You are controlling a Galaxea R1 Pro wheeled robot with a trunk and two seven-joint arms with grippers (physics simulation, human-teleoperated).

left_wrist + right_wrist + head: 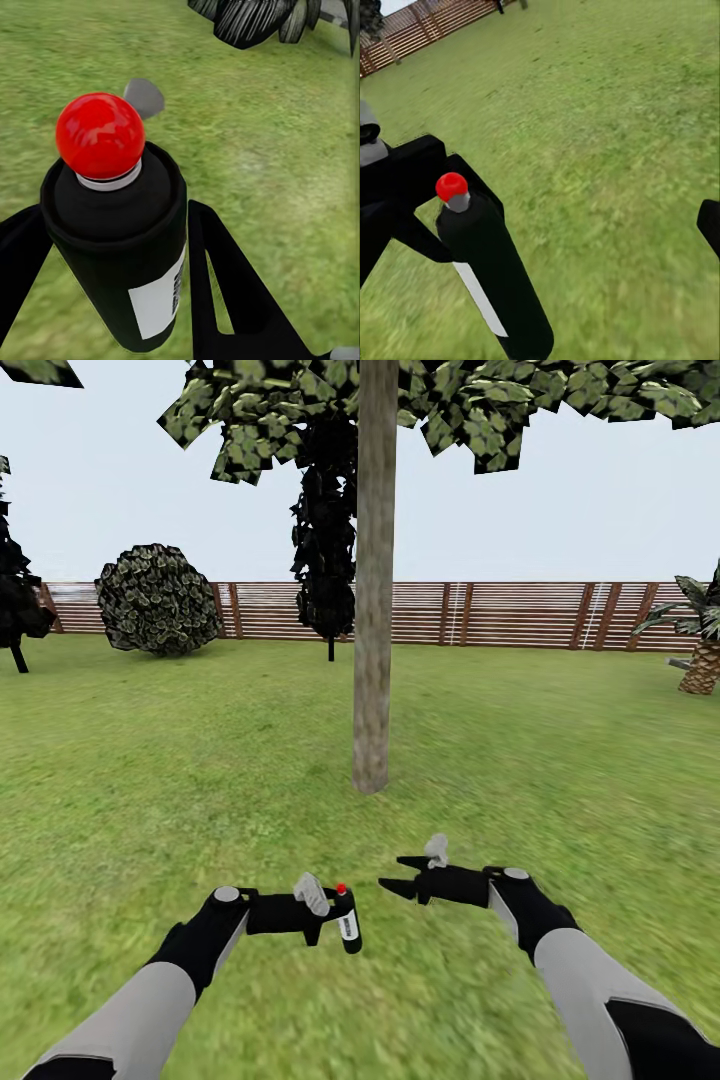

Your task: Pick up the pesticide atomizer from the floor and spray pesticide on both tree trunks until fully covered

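My left gripper (pixel 335 920): clamped on the pesticide atomizer (pixel 347 922), a black cylinder with white label and round red cap.
My right gripper (pixel 395 872): fingers parted, holding nothing.
Tree trunk (pixel 373 610): straight ahead, mottled grey-brown bark, on blurry lawn (pixel 150 760).

The tree trunk (pixel 372 580) stands at 12 o'clock on the lawn (pixel 150 760), with its leaves (pixel 450 400) above. Behind it, a fence (pixel 500 614) runs across from 10 to 2 o'clock. A round shrub (pixel 157 600) sits at 11 o'clock before the fence, and a palm (pixel 700 650) at 2 o'clock. Nearest, the left gripper (pixel 335 913) holds the atomizer (pixel 347 920) at 6 o'clock, between its fingers (pixel 225 277). The right gripper (pixel 398 875) hangs just beside it, to its right, apart from it.
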